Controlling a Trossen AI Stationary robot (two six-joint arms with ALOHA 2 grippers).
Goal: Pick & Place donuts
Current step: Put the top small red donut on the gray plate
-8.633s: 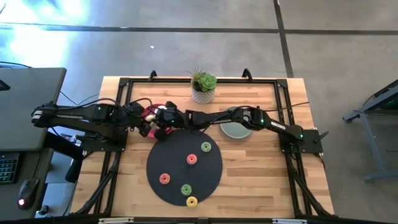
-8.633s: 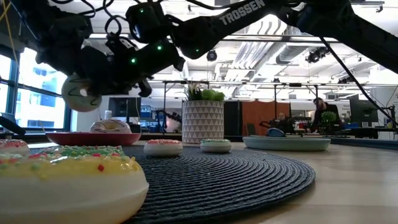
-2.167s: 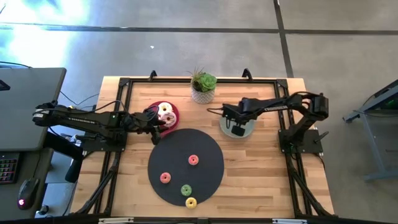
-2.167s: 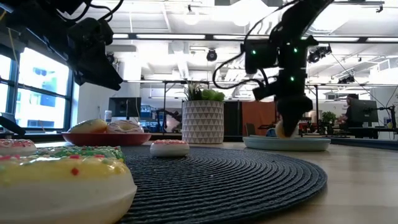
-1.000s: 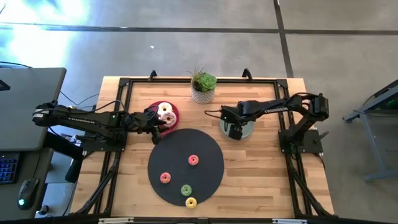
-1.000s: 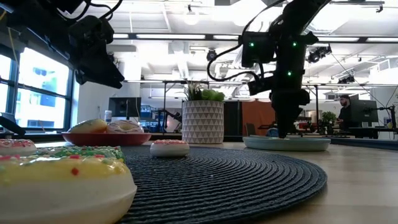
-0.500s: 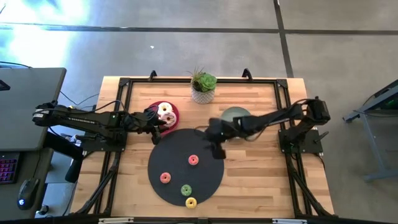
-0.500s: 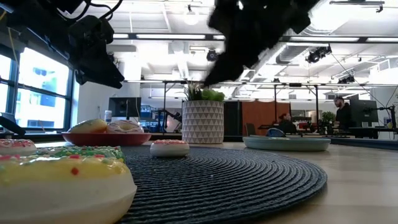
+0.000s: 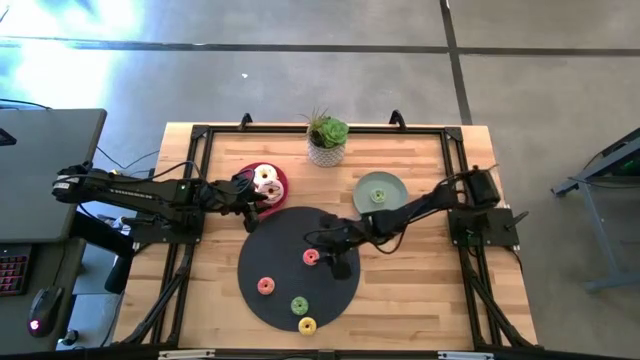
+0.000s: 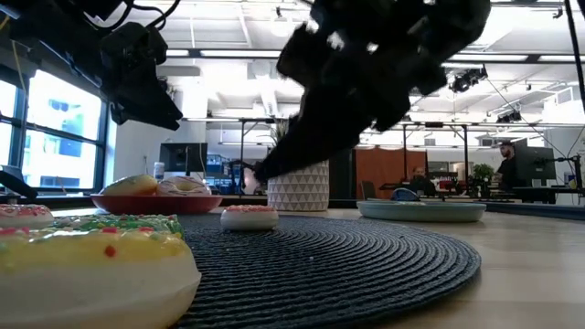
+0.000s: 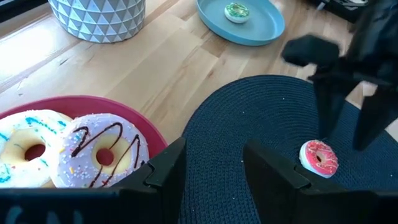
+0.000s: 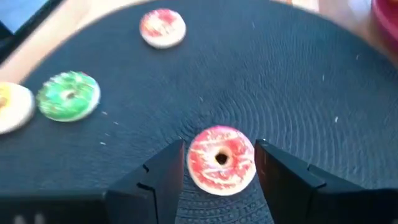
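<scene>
A wooden desk [image 9: 400,270] is standing on a grey floor, carrying a potted plant [image 9: 327,139] at its far edge and a black mat [image 9: 270,250]. From above, the right tool [image 9: 335,260] is reaching over the mat just beside a red donut [image 9: 310,257]; three more donuts are lying nearer, pink [image 9: 265,287], green [image 9: 299,304] and yellow [image 9: 308,325]. One small donut is sitting on the green plate [image 9: 393,195]. The left tool [image 9: 252,203] is waiting beside the red plate [image 9: 281,181].

At desk height, the right arm is blurring across the middle, with the yellow donut [image 10: 91,265] looming near.

The left wrist is looking past its parted fingers at two large donuts [image 11: 102,155] on the red plate.

The right wrist is showing its fingers [image 12: 283,180] spread wide either side of the red donut [image 12: 221,160], not touching it. Judging from this, closing while the arm is travelling could nudge the donut sideways or pinch only its rim, letting it slip.
</scene>
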